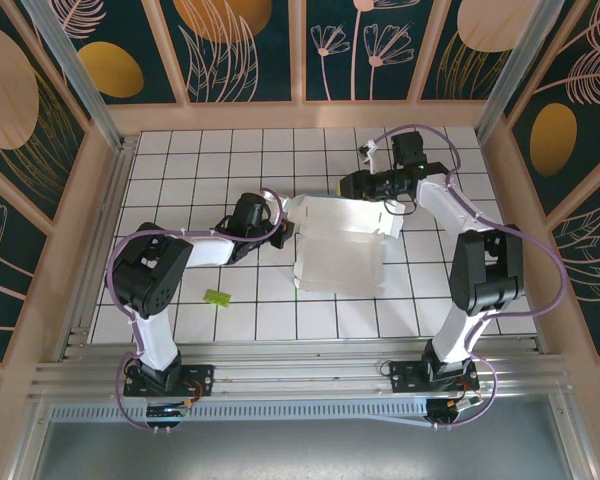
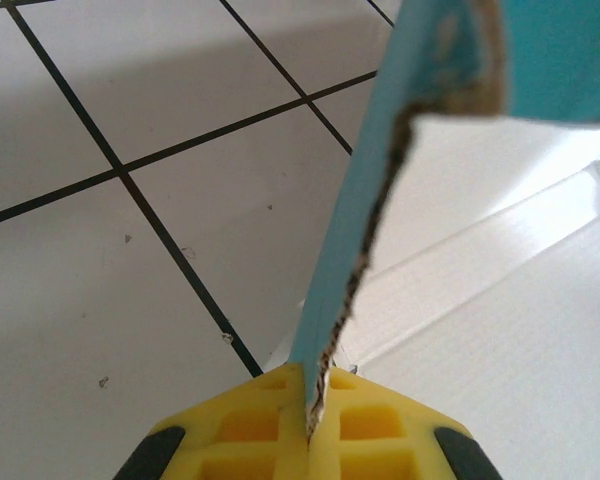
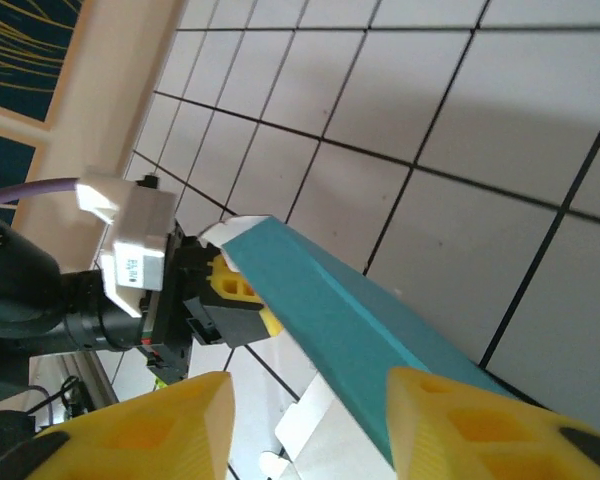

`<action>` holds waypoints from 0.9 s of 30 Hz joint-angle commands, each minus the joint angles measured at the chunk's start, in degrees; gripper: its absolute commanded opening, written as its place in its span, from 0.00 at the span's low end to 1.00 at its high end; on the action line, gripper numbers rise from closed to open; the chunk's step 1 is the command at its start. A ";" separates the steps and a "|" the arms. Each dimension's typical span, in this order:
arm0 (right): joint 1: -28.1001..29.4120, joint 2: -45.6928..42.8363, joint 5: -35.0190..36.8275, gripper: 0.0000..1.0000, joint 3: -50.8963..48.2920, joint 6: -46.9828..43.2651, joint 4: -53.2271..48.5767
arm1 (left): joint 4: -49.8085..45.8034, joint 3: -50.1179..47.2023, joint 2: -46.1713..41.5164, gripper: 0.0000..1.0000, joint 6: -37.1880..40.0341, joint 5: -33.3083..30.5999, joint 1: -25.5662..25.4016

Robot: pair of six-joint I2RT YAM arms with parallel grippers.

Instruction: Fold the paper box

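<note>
My left gripper (image 2: 310, 405) pinches a flap of the thin turquoise-white paper box (image 1: 340, 255) to anchor it; right gripper (image 3: 310, 385) straddles its wall, half-open.

The bench (image 1: 180, 180) is white tile crossed by a thin dark grid. On it the paper box (image 1: 340, 262) shows white on its inner face and turquoise on its outer, with a raw brownish edge along one flap. A small scrap (image 1: 216, 296) nearby is lime green. The left hand (image 2: 315, 425) and right hand (image 3: 310, 418) have bright yellow pads backed in dark grey. The left arm (image 1: 150, 275) and right arm (image 1: 480, 270) are white and black, looped with purple cables (image 1: 562, 285). The walls (image 1: 140, 60) are deep teal, patterned with gold ovals and pale pink line-drawn leaves and flowers, framed in light wood.
</note>
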 commanded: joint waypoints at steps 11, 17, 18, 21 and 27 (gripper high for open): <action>-0.38 -4.40 -0.14 0.41 0.47 -1.22 0.16 | -3.45 3.67 -0.99 0.01 8.83 -3.24 -0.89; -4.34 -3.60 6.16 0.70 4.29 -5.88 0.52 | -5.82 7.78 0.30 0.00 14.24 -2.32 -0.85; -4.98 -2.42 5.86 0.74 4.98 -6.93 0.07 | -5.75 8.16 0.42 0.00 15.16 -1.79 -0.85; -6.47 1.59 0.58 0.86 6.23 -10.17 -2.37 | -5.03 9.02 0.99 0.00 18.44 0.34 -0.85; -6.83 6.62 -10.37 0.73 6.31 -12.54 -6.04 | -7.24 13.68 4.36 0.00 23.06 1.35 -0.89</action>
